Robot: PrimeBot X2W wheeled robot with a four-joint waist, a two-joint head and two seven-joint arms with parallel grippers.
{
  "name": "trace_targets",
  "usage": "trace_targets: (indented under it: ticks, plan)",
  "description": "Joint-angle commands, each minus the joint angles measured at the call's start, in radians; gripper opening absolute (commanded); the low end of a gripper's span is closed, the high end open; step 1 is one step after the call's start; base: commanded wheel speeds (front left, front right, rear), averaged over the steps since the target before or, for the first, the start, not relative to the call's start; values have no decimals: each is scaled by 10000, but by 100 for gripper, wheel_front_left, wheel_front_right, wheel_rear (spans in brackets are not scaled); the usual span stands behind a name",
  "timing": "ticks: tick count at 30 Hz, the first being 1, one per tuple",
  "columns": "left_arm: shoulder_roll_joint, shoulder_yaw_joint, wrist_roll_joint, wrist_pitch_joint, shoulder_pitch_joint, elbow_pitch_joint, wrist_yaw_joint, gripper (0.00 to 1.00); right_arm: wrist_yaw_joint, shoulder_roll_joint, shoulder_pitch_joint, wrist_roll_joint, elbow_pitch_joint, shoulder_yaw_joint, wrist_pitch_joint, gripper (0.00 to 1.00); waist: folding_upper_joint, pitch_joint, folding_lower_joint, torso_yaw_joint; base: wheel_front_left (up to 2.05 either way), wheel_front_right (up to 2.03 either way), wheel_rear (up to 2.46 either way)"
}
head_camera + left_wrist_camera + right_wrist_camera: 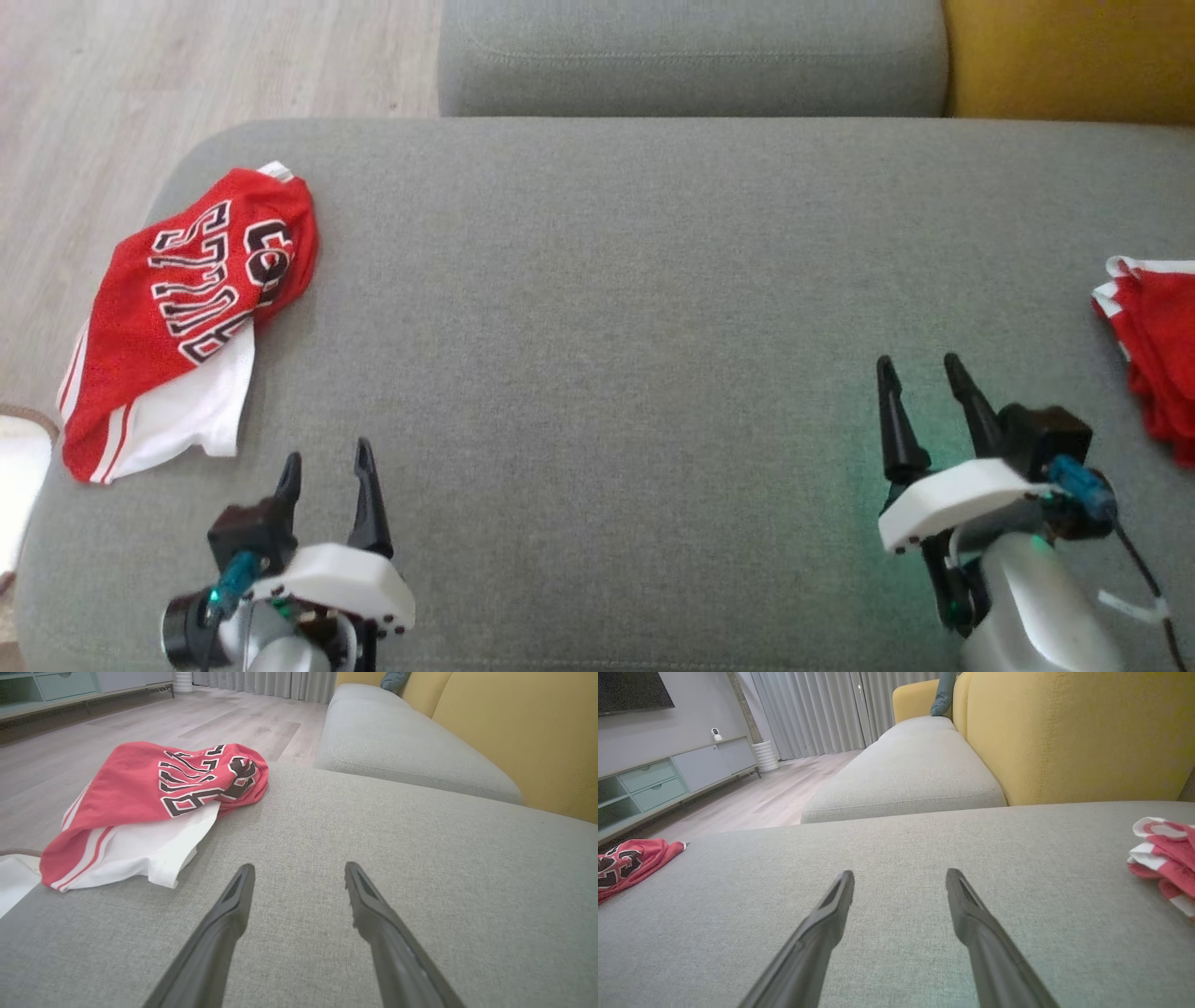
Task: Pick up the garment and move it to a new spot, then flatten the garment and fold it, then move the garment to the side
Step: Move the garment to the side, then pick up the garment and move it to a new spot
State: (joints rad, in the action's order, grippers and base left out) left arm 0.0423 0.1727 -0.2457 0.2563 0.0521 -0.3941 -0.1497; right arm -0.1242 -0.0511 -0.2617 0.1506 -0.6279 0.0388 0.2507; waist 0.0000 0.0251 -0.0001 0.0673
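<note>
Garment (1156,359) cropped by right edge

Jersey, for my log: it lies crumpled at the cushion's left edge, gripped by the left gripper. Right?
Not gripped. The jersey lies crumpled at the cushion's left edge, but the left gripper is open and clear of it; the head view shows this.
</note>
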Motion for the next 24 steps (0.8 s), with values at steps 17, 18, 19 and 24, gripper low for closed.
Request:
trace_targets:
  ticks: [17, 18, 19, 24]
  plan:
    - [79, -409, -55, 55, 313, 462, -61, 100, -65, 8, -219, 242, 405, 799, 111, 100, 0, 82, 1, 268, 0, 0, 0]
    - [79, -414, -72, 55, 340, 474, -81, 100, -65, 8, -219, 252, 429, 874, 111, 100, 0, 104, 1, 425, 0, 0, 0]
    - [79, -420, -92, 55, 362, 489, -99, 100, -65, 8, -217, 270, 454, 951, 111, 100, 0, 132, 1, 613, 0, 0, 0]
    - [79, -470, -144, 55, 390, 580, -174, 100, -65, 8, -208, 386, 575, 1297, 111, 100, 0, 302, 1, 1896, 0, 0, 0]
